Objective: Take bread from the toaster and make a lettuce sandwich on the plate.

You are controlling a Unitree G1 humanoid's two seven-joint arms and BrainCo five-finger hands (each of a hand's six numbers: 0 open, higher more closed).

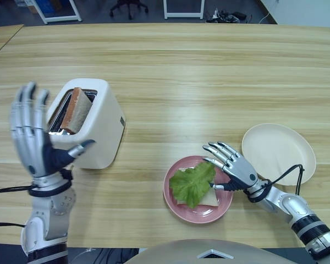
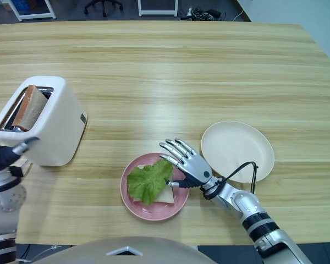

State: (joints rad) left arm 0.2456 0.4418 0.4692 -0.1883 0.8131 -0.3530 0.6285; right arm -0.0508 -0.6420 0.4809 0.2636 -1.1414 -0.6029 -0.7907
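Opening on the wooden table (image 1: 209,71), broad and pale, carrying everything here. Over on its left part, the white toaster (image 1: 102,132), standing upright with slots facing up. Across to the right, a cream plate (image 1: 278,151), lying flat. Just beside that and nearer the middle, the pink plate (image 1: 198,219), close to the near edge and well apart from the toaster.

Now the left hand (image 1: 30,132): raised upright just left of the toaster, fingers straight and spread wide, holding nothing, thumb pointing at the toaster's side. Then the right hand (image 1: 234,168): stretched low over the pink plate's right rim, fingers extended and only lightly bent, gripping nothing, fingertips right at the leaf's edge. Touching or not, hard to say.

On the pink plate, the lettuce (image 1: 192,184), one green leaf lying flat. Sticking up out of the toaster's slot, a browned bread slice (image 1: 78,110), leaning a little. And peeking out from under the leaf, a second bread slice (image 1: 212,199), flat on the pink plate.
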